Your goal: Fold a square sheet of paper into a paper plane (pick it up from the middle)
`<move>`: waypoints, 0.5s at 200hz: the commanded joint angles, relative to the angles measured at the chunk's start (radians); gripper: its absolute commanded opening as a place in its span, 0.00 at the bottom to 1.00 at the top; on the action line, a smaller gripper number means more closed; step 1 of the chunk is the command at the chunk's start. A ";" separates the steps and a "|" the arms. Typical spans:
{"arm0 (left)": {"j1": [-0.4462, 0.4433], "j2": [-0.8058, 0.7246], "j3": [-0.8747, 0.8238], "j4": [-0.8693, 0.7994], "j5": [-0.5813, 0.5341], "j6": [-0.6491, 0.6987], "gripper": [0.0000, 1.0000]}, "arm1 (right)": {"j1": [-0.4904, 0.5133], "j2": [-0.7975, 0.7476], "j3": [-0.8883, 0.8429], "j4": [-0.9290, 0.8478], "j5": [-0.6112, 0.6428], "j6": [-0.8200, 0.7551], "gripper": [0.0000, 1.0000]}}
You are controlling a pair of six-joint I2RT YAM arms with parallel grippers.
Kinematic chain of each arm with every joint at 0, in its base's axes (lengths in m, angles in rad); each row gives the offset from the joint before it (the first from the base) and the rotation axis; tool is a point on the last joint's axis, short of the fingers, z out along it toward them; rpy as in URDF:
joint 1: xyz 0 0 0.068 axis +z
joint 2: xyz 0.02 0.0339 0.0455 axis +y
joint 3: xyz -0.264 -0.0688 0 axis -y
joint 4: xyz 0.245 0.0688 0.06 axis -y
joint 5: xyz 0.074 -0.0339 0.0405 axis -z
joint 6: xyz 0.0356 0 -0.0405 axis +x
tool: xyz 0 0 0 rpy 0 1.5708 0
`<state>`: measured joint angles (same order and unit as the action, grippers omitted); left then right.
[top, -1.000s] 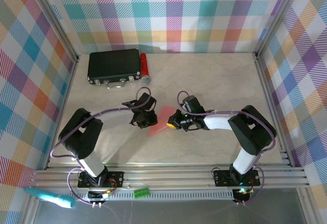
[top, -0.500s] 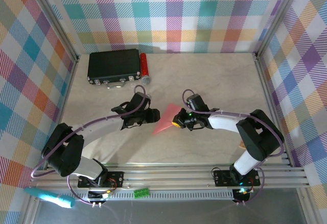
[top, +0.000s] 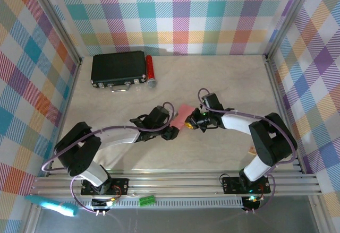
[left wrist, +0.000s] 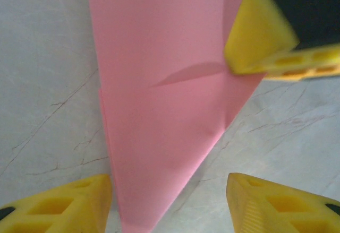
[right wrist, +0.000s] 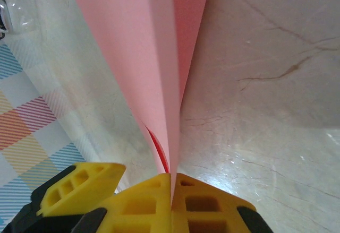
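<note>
The pink paper plane (left wrist: 159,111) is a narrow folded triangle with its sharp tip pointing at my left gripper (left wrist: 167,190). That gripper is open, its yellow fingers (left wrist: 58,206) straddling the tip just above the table. My right gripper (right wrist: 171,182) is shut on the plane's folded edge (right wrist: 143,42), holding it on edge. One of its yellow fingers (left wrist: 260,36) shows against the paper in the left wrist view. From above, the plane (top: 184,110) sits mid-table between the left gripper (top: 170,132) and the right gripper (top: 190,123).
A black box (top: 118,68) lies at the back left with a small red cylinder (top: 150,69) beside it. Checked walls and metal posts surround the table. A teal tool (top: 50,204) lies beyond the front rail at the left.
The right gripper carried the paper toward the back right. The left arm swung to the right and nearer, its open gripper now at the paper's tip.
</note>
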<state>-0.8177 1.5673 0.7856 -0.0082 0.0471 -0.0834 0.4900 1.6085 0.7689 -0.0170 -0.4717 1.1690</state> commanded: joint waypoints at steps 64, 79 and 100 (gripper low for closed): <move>-0.022 0.090 0.034 0.106 0.019 0.219 0.59 | -0.030 -0.016 0.017 -0.018 -0.051 0.024 0.05; -0.030 0.092 0.029 0.123 0.015 0.244 0.59 | -0.033 -0.014 0.016 -0.016 -0.057 0.027 0.05; -0.039 0.092 0.017 0.151 0.000 0.273 0.61 | -0.037 -0.013 0.014 -0.013 -0.062 0.027 0.05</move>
<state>-0.8375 1.6531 0.7963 0.0837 0.0433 0.1223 0.4637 1.6085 0.7689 -0.0246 -0.5072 1.1763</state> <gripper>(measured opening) 0.599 0.066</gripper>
